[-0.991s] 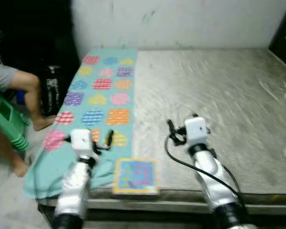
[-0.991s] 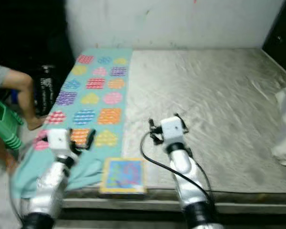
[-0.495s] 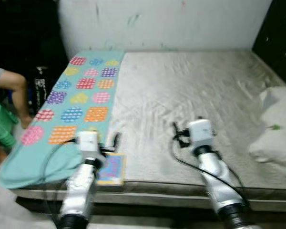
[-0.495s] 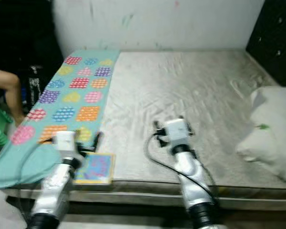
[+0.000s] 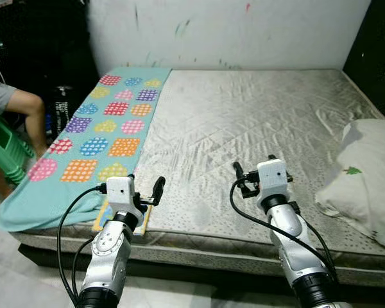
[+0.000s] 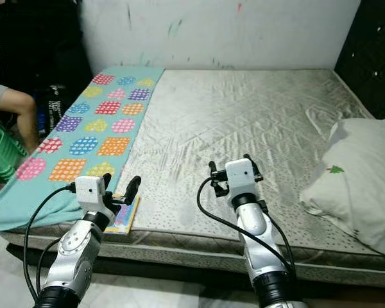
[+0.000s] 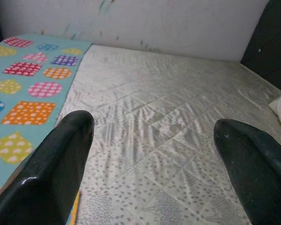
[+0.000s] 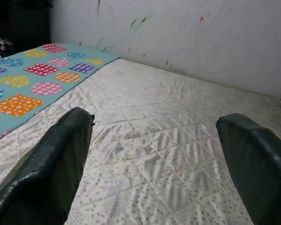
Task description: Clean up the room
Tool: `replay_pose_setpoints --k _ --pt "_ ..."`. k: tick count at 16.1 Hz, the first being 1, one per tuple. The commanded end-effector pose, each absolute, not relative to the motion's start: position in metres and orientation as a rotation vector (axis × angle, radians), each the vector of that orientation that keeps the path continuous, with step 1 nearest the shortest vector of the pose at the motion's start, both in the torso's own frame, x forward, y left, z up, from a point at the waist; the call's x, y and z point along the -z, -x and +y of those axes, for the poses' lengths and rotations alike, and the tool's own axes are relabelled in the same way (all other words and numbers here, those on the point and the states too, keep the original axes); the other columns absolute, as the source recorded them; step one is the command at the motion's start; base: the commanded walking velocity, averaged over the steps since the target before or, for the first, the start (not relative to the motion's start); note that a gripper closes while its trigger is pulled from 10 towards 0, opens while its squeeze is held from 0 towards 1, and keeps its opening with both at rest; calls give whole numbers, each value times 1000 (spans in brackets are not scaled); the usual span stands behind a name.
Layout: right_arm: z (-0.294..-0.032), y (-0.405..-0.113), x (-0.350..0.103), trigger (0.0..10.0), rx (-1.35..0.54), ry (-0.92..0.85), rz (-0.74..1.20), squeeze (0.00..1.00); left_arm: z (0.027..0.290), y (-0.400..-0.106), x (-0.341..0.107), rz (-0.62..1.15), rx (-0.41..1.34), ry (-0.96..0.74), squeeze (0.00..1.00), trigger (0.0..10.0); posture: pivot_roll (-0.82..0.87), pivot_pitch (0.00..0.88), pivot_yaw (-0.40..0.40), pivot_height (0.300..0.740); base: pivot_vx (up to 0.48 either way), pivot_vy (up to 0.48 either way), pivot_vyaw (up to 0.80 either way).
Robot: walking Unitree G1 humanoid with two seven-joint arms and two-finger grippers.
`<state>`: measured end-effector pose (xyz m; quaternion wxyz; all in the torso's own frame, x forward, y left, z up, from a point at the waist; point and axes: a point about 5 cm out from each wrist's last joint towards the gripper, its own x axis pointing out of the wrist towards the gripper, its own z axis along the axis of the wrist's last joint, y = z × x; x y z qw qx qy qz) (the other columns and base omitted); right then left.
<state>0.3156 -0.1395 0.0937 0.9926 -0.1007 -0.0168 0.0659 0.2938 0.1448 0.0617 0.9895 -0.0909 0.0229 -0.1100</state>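
Two silver arms reach over the near edge of a bare mattress (image 5: 244, 122). The left gripper (image 5: 144, 190) hangs above the bed's front-left corner, its two black fingers (image 7: 51, 173) spread wide apart with nothing between them. The right gripper (image 5: 253, 176) is held over the near middle of the mattress, its fingers (image 8: 56, 159) likewise parted and empty.

Just beneath the left gripper, a flat book (image 6: 123, 215) with a yellow border lies at the bed's front edge, partly hidden by the arm and touching the near end of the blanket (image 5: 109, 128). That teal blanket, printed with coloured dotted hearts and squares, runs along the left side of the mattress from the front edge to the wall, its near corner drooping over the side.

At the right edge of the bed, a white pillow (image 5: 362, 176) with a small green mark rests on the mattress, well apart from both grippers.

Off the bed to the left, a person's knee (image 5: 32, 106) and a green stool (image 5: 3, 151) show beside a dark bag (image 5: 61, 119). A white wall (image 5: 231, 32) with faint colour smears closes the far side.
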Motion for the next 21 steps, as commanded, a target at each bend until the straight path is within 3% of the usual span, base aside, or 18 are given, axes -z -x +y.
replay_pose_setpoints --k 1,12,21 --pt "-134 -317 -97 10000 -144 196 -49 0 151 -295 -66 26 214 170 0 10000 -30 0 47 740 240 0 0" --pt "-134 -317 -97 10000 -141 198 -51 0 150 -295 -66 31 224 164 0 10000 -31 0 52 740 220 0 0" --pt "-133 -317 -96 10000 -149 216 -54 0 153 -297 -63 58 168 159 0 10000 -23 0 51 740 0 0 0"
